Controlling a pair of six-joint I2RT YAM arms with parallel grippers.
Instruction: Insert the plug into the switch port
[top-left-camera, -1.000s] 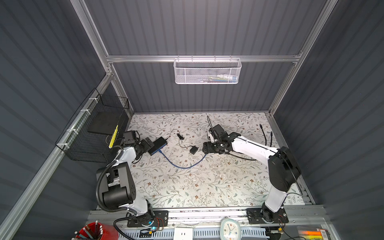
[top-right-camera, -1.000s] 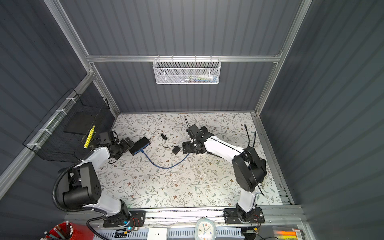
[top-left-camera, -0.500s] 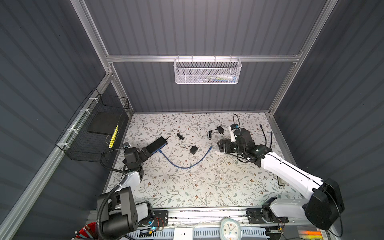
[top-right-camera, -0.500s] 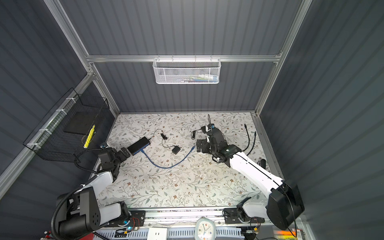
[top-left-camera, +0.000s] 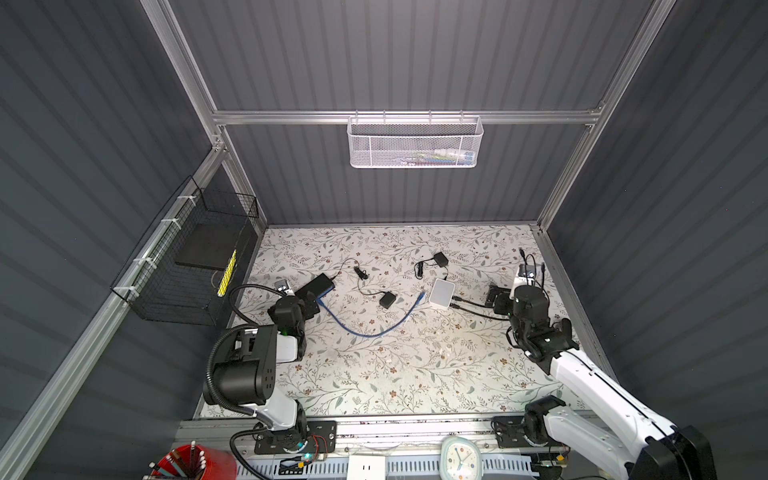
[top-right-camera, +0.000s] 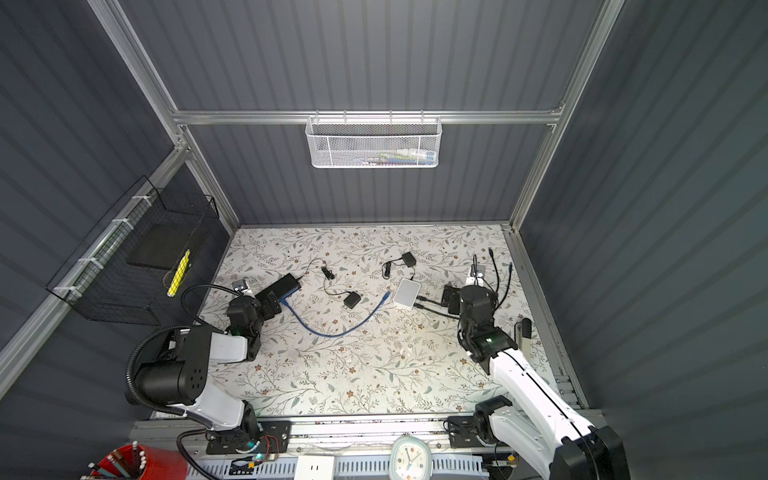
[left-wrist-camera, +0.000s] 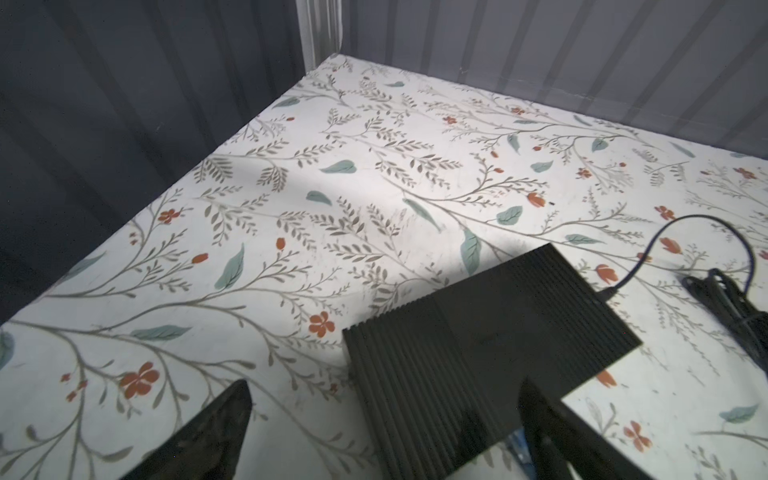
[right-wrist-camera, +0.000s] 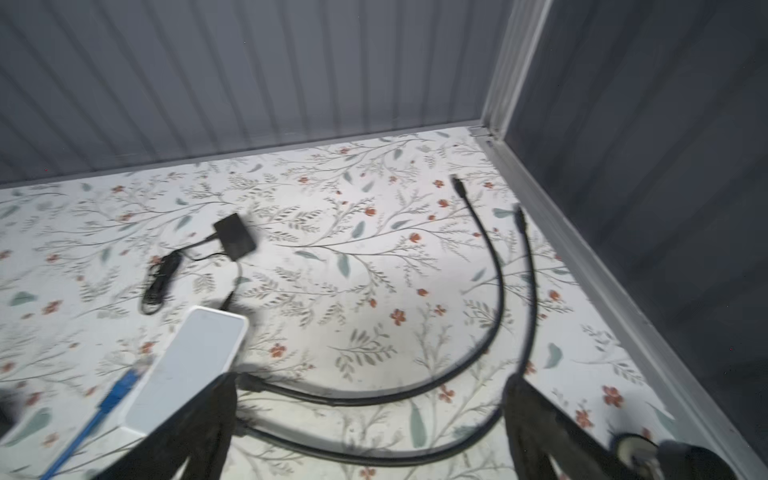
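Observation:
A blue cable (top-left-camera: 365, 332) runs from the black ribbed switch (top-left-camera: 320, 284) at the left to its free blue plug (top-left-camera: 422, 296). This plug (right-wrist-camera: 124, 384) lies just left of a white box (right-wrist-camera: 187, 365), with a small gap between them; it does not sit in a port. My left gripper (left-wrist-camera: 384, 415) is open, with the near end of the black switch (left-wrist-camera: 478, 332) between its fingers. My right gripper (right-wrist-camera: 372, 411) is open just right of the white box (top-left-camera: 441, 293). Two black cables (right-wrist-camera: 374, 395) plugged into that box lie on the table between its fingers.
Two small black adapters (top-left-camera: 386, 299) (top-left-camera: 440, 259) with thin wires lie mid-table. A black wire basket (top-left-camera: 195, 266) hangs on the left wall and a white mesh basket (top-left-camera: 415, 141) on the back wall. A red pencil cup (top-left-camera: 187, 461) and a clock (top-left-camera: 459, 455) sit at the front rail.
My right arm swung away from the table's middle to the right side, uncovering the white box. My left arm came down slightly, its gripper still by the black switch.

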